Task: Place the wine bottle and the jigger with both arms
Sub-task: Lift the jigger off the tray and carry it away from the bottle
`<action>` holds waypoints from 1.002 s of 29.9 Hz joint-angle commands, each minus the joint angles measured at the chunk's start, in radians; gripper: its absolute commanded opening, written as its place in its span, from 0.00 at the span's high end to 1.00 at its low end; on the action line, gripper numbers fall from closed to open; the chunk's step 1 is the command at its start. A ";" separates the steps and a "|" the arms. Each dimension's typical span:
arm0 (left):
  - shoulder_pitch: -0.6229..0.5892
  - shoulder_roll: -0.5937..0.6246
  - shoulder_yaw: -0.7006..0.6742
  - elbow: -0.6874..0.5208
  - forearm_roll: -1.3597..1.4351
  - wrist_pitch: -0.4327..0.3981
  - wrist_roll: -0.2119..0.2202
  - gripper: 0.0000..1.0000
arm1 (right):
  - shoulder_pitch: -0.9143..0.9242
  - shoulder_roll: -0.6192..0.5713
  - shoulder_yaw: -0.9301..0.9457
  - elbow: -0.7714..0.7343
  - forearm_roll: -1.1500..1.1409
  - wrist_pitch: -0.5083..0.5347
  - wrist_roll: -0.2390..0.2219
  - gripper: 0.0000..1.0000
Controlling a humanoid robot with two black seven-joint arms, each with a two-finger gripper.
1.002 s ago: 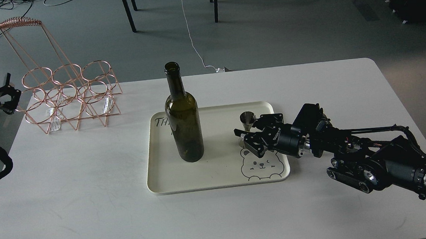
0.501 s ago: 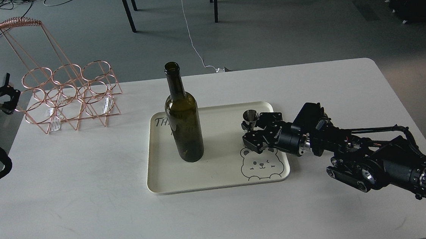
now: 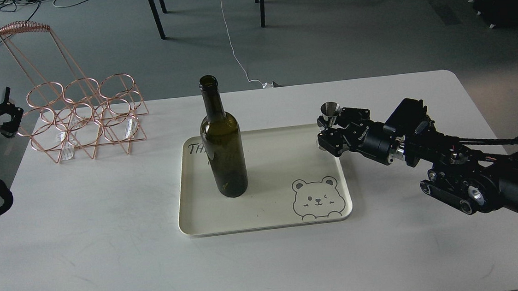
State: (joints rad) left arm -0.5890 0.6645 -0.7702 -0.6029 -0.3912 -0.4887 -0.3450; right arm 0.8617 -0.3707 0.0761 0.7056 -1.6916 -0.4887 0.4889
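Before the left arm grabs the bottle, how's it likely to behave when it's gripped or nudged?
The bottle stands upright on the tray, tall over a narrow base, so a push near the neck would probably tip it. It looks like smooth glass: likely stiff, slippery and breakable if it falls. It appears nearly empty, so probably moderate in weight. Once down, its round body would likely roll.

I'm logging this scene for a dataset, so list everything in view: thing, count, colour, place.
wine bottle: 1, dark olive green, upright on the tray's left half.
jigger: 1, silver, held over the tray's far right corner.
tray: 1, cream with bear drawing, table centre.
wire rack: 1, copper, table's far left.
table: 1, white.
chair legs: several, black, floor behind.
cable: 1, white, floor.
right gripper: 1, black, shut on the jigger.
left gripper: 1, black, left edge, beside the rack.
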 commanded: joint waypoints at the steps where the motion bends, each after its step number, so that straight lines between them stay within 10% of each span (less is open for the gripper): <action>1: -0.006 0.001 0.002 -0.002 0.000 0.000 0.001 0.02 | -0.016 -0.095 0.059 0.044 0.003 0.000 0.000 0.96; 30: -0.006 0.026 0.012 -0.011 0.000 0.000 0.001 0.02 | -0.211 -0.148 0.082 -0.114 0.253 0.000 0.000 0.87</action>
State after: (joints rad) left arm -0.5955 0.6878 -0.7591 -0.6137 -0.3912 -0.4887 -0.3436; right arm 0.6504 -0.5187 0.1600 0.5916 -1.4389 -0.4887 0.4886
